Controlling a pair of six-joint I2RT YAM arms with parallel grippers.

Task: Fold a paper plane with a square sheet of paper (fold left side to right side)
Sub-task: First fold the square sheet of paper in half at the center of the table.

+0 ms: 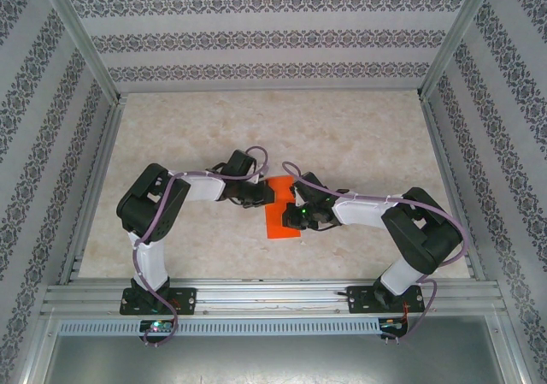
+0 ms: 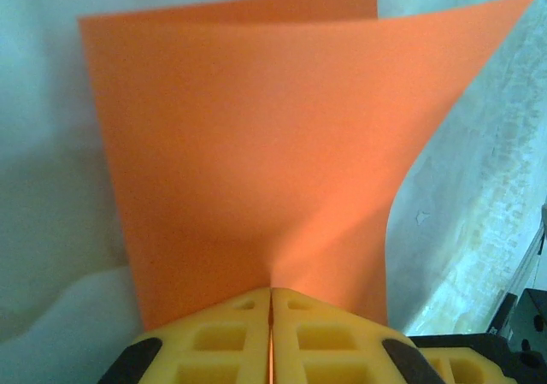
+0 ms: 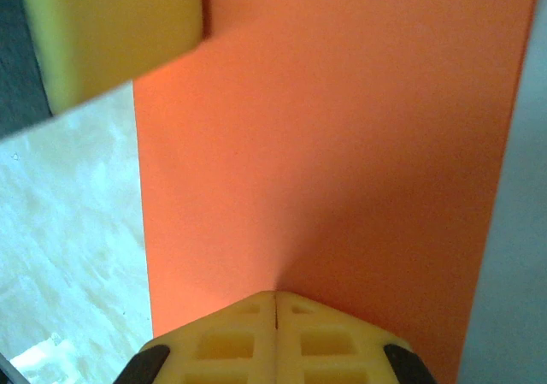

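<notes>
I am pinching the square sheet of paper (image 1: pixel 280 215) with both tools near the middle of the table (image 1: pixel 367 136), between my two arms. My left tool (image 2: pixel 271 293) is pressing together on the sheet's left edge. Seen from that wrist, the orange paper is standing away from the tips, with a second layer peeking behind its top edge and its right corner flaring outward. My right tool (image 3: pixel 275 297) is clamping together on the opposite edge.

The square sheet of paper (image 2: pixel 256 162) is matt and smooth. Fingers (image 2: pixel 253 320) are dull yellow plastic; the 6 o'clock rail (image 1: pixel 273 298) is metal
</notes>
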